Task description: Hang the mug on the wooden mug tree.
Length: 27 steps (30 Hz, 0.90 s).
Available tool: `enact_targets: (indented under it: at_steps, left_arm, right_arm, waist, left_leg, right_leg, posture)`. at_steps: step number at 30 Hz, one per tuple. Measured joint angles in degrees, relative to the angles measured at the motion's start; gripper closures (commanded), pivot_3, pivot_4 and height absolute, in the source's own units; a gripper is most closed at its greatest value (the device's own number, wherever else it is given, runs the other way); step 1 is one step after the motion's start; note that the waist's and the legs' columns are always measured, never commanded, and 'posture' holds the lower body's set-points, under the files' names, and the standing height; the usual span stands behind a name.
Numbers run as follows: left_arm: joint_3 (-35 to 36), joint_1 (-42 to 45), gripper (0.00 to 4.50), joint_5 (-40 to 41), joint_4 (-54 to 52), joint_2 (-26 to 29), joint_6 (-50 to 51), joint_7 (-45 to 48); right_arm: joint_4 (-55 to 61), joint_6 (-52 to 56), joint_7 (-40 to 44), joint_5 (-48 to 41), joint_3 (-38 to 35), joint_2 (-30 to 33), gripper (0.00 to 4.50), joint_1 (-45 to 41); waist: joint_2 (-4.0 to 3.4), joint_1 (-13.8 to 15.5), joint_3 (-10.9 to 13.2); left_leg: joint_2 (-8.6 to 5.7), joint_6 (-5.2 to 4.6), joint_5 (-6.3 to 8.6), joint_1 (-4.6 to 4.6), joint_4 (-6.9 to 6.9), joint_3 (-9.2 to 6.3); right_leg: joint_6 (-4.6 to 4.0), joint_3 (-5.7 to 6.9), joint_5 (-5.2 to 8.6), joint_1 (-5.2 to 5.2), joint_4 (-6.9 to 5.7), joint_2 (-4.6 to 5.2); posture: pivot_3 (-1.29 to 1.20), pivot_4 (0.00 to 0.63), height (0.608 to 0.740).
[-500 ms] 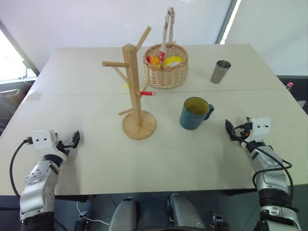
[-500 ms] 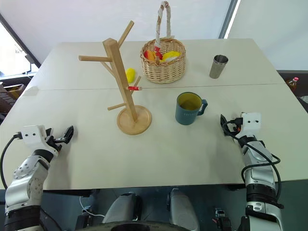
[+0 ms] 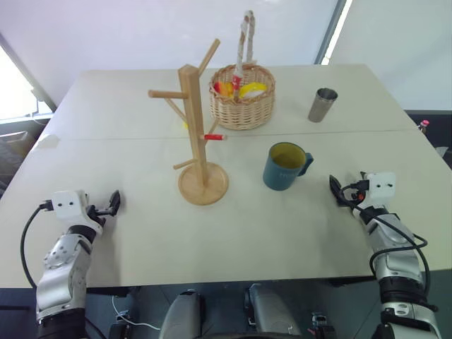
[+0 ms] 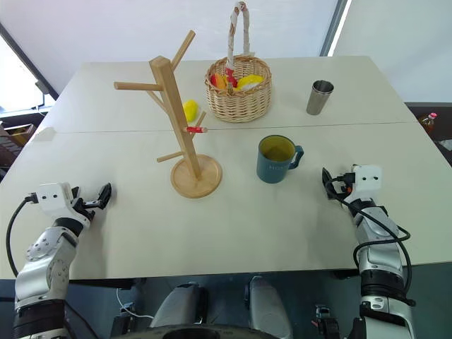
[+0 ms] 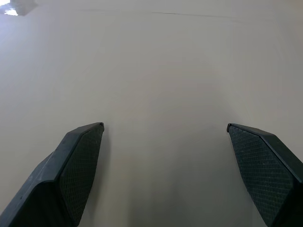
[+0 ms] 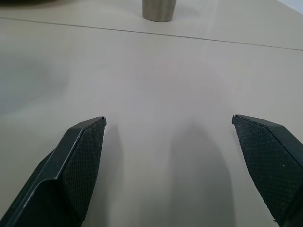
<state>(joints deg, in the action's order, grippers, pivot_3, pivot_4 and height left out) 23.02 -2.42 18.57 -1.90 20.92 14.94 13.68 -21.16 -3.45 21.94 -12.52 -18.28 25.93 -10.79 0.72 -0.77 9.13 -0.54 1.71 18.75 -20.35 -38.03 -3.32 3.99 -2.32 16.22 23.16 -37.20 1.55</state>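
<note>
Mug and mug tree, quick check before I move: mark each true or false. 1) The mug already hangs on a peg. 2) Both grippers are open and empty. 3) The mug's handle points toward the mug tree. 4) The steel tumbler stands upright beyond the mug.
1) False: the mug stands on the table, beside the mug tree.
2) True: left gripper and right gripper both stand open, nothing between them.
3) False: the handle points away from it, toward the robot's right.
4) True: the steel tumbler is upright.

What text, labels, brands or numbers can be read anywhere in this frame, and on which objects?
None: the mug, the wooden mug tree, the basket and the steel tumbler carry no legible writing, nor do the white gripper housings.
</note>
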Motion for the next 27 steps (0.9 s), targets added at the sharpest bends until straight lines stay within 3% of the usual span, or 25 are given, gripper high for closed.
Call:
enact_targets:
  at_steps: [7, 17, 21, 27]
  left_arm:
    - [-2.29, -4.25, 0.0, 0.16, -3.66, 0.11, -3.08, 6.31]
    - [-11.58, -11.01, 0.0, 5.03, -14.88, 5.69, -5.11, 26.06]
    - [-16.83, -11.55, 0.0, 5.32, -19.31, 8.27, -5.06, 31.39]
    - [-21.62, -11.93, 0.0, 4.36, -21.86, 8.85, -4.13, 32.2]
  right_arm:
    - [2.37, -0.56, 3.35, -1.36, -0.27, 0.52, 0.07, 3.01]
    - [11.61, 0.62, 11.2, -3.61, 0.95, 2.12, 0.07, 10.95]
    - [14.45, 0.66, 11.23, -3.49, 2.94, 1.03, 0.07, 10.79]
    - [13.71, 0.38, 9.69, -3.34, 3.35, 0.31, 0.07, 6.76]
  waist:
    - [0.0, 0.17, 0.0]
    - [-0.07, -0.13, 0.02]
    - [-0.14, 0.01, 0.03]
    - [-0.18, 0.01, 0.06]
  left_leg:
    - [0.0, 0.0, 0.0, -0.02, 0.01, -0.01]
    - [0.03, -0.01, 0.0, 0.0, 0.03, 0.01]
    - [0.03, -0.01, 0.0, 0.01, 0.03, 0.01]
    - [0.03, -0.01, 0.0, 0.0, 0.02, 0.01]
  right_leg:
    - [-0.01, 0.0, 0.01, -0.01, 0.04, 0.03]
    - [-0.05, -0.03, 0.03, -0.02, 0.07, 0.04]
    - [-0.1, -0.03, 0.05, -0.03, 0.06, 0.04]
    - [-0.06, -0.02, 0.03, -0.02, 0.08, 0.02]
  posture:
    - [0.0, 0.15, 0.74]
    - [0.0, 0.15, 0.74]
    - [0.0, 0.15, 0.74]
    - [0.0, 0.15, 0.74]
